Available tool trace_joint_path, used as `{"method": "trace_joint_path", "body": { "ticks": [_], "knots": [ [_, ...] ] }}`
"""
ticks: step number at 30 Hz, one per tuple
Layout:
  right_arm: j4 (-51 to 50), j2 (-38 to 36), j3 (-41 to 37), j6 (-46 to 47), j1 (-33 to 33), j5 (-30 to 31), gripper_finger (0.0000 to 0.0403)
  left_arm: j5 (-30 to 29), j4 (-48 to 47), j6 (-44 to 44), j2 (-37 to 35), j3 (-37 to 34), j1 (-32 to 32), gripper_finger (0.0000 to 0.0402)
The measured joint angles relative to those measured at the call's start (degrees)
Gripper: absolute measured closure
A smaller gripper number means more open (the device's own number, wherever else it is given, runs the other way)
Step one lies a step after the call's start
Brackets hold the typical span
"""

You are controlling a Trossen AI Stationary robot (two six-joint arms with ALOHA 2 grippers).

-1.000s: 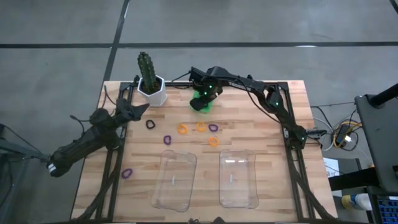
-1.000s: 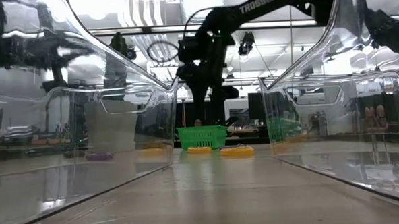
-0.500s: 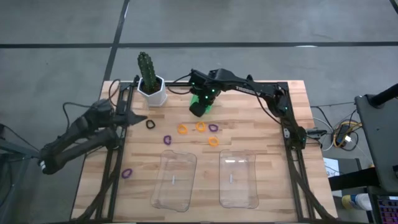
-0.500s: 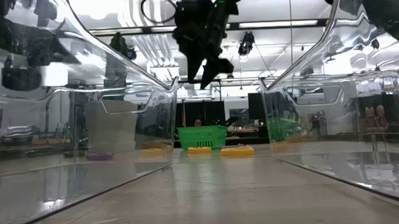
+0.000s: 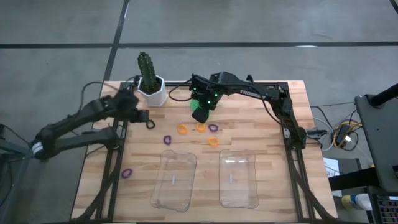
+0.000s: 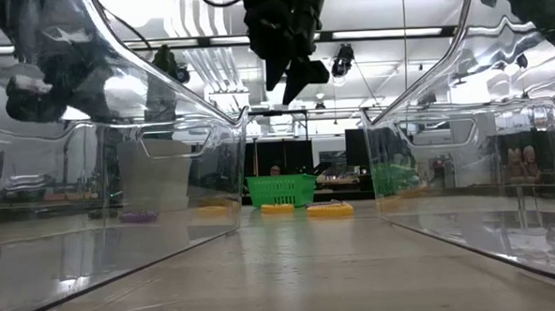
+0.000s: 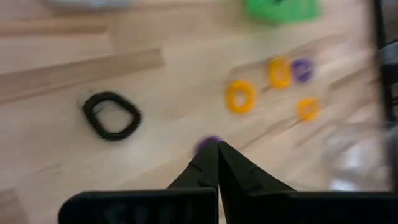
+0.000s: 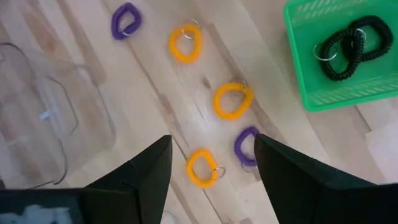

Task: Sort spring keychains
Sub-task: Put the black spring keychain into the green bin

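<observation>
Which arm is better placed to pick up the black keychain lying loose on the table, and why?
Left. The left gripper, fingers shut, is right beside the black keychain. The right gripper hangs open near the green basket, farther away.

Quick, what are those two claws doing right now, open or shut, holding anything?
Left gripper: shut, empty, above the table near the black keychain.
Right gripper: open, empty, above the orange keychains.

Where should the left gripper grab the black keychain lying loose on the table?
Come straight down on the black keychain: it lies flat, an open coil loop. Pinch one side of the coil, one finger inside the loop. The left gripper is shut, so open first.
</observation>
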Motion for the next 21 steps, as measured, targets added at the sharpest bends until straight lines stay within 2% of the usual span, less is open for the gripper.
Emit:
{"method": "trace_joint_path", "body": {
  "ticks": [10, 21],
  "knots": [
    [-0.53, -1.52, 0.0, 0.47, 0.2, 1.52, 0.0182, 1.63, 1.08, 7.03, 11.5, -0.06, -0.6, 0.0394],
    [-1.91, -1.56, 0.0, 0.49, 0.2, 1.46, 0.0184, 0.52, 2.52, 18.19, 14.59, -0.43, -3.1, 0.0318]
  ]
}}
